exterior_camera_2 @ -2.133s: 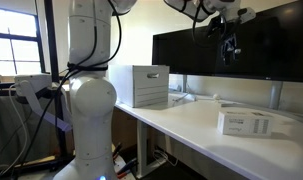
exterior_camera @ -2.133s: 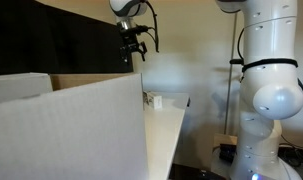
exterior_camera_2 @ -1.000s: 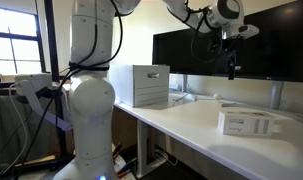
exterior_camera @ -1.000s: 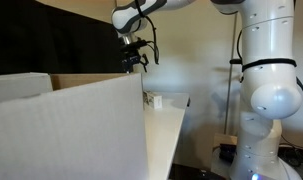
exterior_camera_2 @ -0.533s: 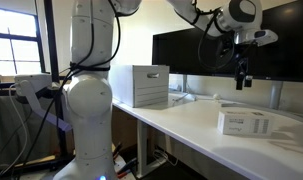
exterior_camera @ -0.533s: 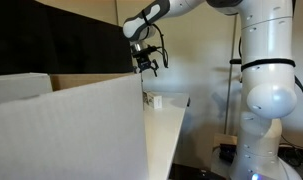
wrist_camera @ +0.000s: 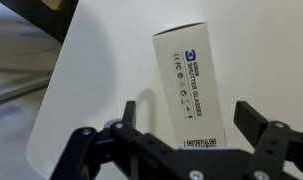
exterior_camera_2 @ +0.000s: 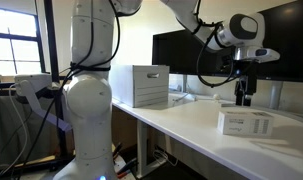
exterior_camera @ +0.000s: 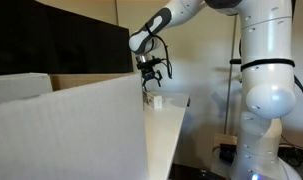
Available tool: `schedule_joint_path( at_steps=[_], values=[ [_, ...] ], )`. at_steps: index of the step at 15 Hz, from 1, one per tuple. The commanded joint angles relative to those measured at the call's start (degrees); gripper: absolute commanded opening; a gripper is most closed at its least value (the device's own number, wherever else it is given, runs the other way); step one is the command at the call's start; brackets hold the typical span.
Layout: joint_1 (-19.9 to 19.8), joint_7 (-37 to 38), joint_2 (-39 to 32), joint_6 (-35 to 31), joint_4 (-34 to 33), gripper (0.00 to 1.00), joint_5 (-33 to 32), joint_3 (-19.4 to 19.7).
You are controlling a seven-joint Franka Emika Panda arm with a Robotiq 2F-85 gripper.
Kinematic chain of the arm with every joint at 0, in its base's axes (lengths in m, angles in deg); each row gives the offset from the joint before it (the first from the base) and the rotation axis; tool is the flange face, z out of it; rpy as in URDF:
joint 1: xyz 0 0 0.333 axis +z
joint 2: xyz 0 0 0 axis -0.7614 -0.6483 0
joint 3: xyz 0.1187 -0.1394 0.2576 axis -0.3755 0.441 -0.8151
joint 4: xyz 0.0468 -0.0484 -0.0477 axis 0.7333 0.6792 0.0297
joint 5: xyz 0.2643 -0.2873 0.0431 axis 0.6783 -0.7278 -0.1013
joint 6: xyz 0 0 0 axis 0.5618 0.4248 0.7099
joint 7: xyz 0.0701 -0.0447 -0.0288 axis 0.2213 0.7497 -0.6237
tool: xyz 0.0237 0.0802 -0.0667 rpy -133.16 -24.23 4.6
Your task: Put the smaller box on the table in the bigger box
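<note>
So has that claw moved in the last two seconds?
Yes. The gripper has come down from up before the black screen to just above the smaller box on the table.

Unevenly lit. Plain white flat-topped table [wrist_camera: 91,90] glaring in wrist view, soft grey shadow just ahead of the jaws; large pale cardboard carton [exterior_camera: 61,130] blurred up close.
</note>
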Motion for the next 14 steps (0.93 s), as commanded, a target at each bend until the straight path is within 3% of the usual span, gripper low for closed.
schedule_joint_path(
  at_steps=[1, 14],
  values=[
    [-1.5, -1.1, -0.4, -4.4, 2.1, 1.0, 3.3, 0.3],
    [-1.0, -0.8, -5.3, -9.7, 3.2, 1.0, 7.2, 0.0]
  ],
)
